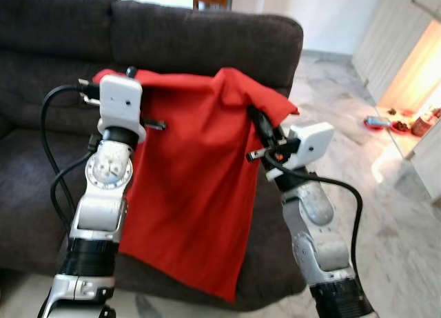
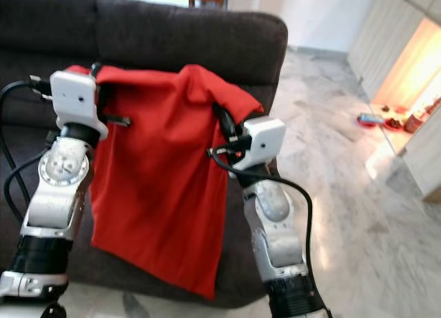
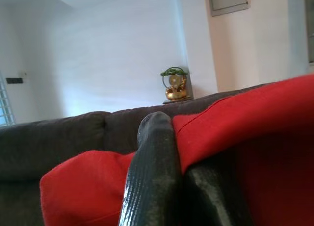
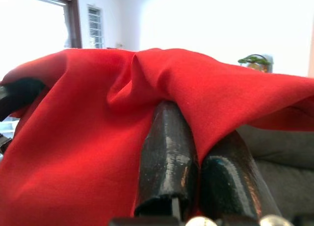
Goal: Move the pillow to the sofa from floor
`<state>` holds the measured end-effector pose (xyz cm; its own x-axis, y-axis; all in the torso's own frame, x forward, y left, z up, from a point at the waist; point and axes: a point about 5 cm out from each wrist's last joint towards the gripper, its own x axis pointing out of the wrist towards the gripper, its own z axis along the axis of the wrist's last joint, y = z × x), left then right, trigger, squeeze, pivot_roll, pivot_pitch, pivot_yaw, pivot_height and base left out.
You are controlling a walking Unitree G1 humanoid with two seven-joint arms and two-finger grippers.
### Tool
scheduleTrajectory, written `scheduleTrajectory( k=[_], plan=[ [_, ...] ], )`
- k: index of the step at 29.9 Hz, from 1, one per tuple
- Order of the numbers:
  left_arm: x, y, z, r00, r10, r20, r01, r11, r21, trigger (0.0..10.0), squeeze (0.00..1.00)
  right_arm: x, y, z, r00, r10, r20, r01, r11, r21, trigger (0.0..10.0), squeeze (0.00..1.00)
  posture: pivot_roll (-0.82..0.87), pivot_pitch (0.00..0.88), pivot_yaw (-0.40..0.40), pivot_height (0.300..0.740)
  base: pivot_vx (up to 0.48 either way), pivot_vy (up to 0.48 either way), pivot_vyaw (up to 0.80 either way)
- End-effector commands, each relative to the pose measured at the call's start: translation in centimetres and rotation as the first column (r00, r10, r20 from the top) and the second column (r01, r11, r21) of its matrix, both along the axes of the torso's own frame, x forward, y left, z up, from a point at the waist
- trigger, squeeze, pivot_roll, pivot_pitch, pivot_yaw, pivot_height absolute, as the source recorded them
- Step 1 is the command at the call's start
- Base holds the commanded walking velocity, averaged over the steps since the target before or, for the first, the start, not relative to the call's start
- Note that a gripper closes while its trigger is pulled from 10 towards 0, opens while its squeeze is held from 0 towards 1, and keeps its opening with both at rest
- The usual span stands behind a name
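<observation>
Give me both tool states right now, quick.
Left tool: closed on the red pillow, at its top left corner.
Right tool: closed on the same pillow, at its top right edge, in front of the sofa.

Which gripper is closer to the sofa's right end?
Right. The right gripper pinches the red pillow's corner beside the sofa's right end; the left gripper pinches the opposite corner, farther along the sofa back.

Plain red pillow [image 1: 186, 194] – dark grey sofa [image 1: 207, 42] (pale veined marble floor [image 1: 386, 194]).
</observation>
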<state>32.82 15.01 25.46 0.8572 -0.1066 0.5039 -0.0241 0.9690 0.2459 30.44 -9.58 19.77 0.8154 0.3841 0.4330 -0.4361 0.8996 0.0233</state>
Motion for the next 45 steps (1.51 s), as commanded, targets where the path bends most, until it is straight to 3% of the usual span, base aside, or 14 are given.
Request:
scheduleTrajectory(
  k=[1,14,23,26,27,28,34,41,45],
  plan=[
    [-0.8,-0.9,2.5,0.992,-0.037,0.119,0.035,0.999,0.018,10.0,0.0,-0.2,0.0,0.9,0.999,0.008,0.033,-0.008,1.0,-0.003,10.0,0.0,0.07,0.0,-0.074,0.74,0.352,0.0,0.76],
    [-0.7,-0.8,1.9,0.995,-0.034,0.096,0.032,0.999,0.016,10.0,0.0,-0.2,0.3,0.5,0.999,0.038,0.012,-0.038,0.999,-0.005,10.0,0.0,0.07,0.0,-0.078,0.74,0.33,0.0,0.06],
    [-0.2,-1.4,-1.4,0.991,-0.108,-0.074,0.113,0.99,0.078,10.0,0.0,0.3,0.5,-0.1,0.999,0.031,-0.013,-0.031,0.998,-0.051,10.0,0.0,0.08,0.0,-0.084,0.74,0.027,0.0,0.0],
    [-0.3,-1.9,-3.4,0.966,-0.171,-0.195,0.196,0.974,0.118,10.0,0.0,0.4,0.8,-1.0,0.999,0.028,-0.047,-0.034,0.991,-0.131,10.0,0.0,0.08,0.0,-0.085,0.74,0.0,0.0,0.0],
    [-0.3,-1.9,-3.4,0.966,-0.171,-0.195,0.196,0.974,0.118,10.0,0.0,0.4,0.8,-1.0,0.999,0.028,-0.047,-0.034,0.991,-0.131,10.0,0.0,0.08,0.0,-0.085,0.74,0.0,0.0,0.0],
    [-0.7,-2.0,-4.7,0.945,-0.206,-0.254,0.249,0.957,0.15,10.0,0.0,0.4,1.1,-1.4,0.997,0.045,-0.062,-0.053,0.987,-0.149,10.0,0.0,0.08,0.0,-0.086,0.74,0.0,0.0,0.0],
    [-1.4,-0.4,-7.7,0.915,-0.157,-0.373,0.249,0.945,0.213,10.0,0.0,0.2,2.6,-3.3,0.99,0.081,-0.118,-0.113,0.95,-0.293,10.0,0.0,0.08,0.0,-0.088,0.74,0.0,0.0,0.0],
    [-2.0,0.5,-9.6,0.858,-0.145,-0.493,0.315,0.906,0.282,10.0,0.0,-0.6,4.3,-3.9,0.978,0.152,-0.145,-0.189,0.937,-0.294,10.0,0.0,0.09,0.0,-0.096,0.74,0.0,0.0,0.0],
    [-2.0,0.6,-9.9,0.859,-0.113,-0.498,0.29,0.911,0.293,10.0,0.0,-0.8,4.7,-4.1,0.974,0.164,-0.155,-0.204,0.935,-0.292,10.0,0.0,0.09,0.0,-0.096,0.74,0.0,0.0,0.0]
  ],
)
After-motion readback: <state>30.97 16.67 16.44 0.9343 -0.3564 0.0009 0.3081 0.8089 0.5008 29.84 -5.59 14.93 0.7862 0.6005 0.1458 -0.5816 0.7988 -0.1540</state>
